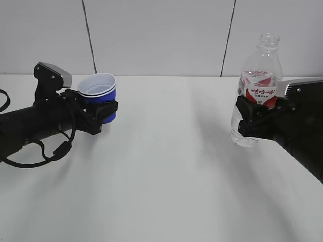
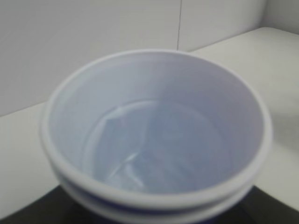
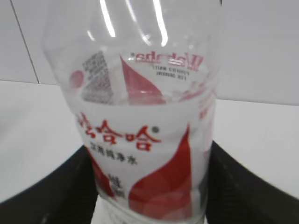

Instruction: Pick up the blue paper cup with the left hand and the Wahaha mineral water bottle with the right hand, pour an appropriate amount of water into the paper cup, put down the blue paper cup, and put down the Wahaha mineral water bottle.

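Well left of the Wahaha mineral water bottle (image 1: 257, 91), across bare white desk (image 1: 166, 166): the blue paper cup (image 1: 99, 93), upright, mouth open to the ceiling, seemingly clear of the desk. Clamped around its blue wall, the left tool (image 1: 103, 112), fingers on either side just under the white double rim. Clamped likewise on the bottle, the right tool (image 1: 257, 118), gripping the lower part of the red-and-white label, bottle upright, neck capless, base apparently off the desk. Inside the cup, from the left wrist view, white wall and floor; hard to say whether any water is there. Likely risks from here: a cup still to be set down, so a misjudged descent could tip it and spill onto the desk; a thin paper wall, easily squeezed oval or crushed by a firm clamp; a soft ribbed bottle, prone to slipping or gushing if tipped too fast.
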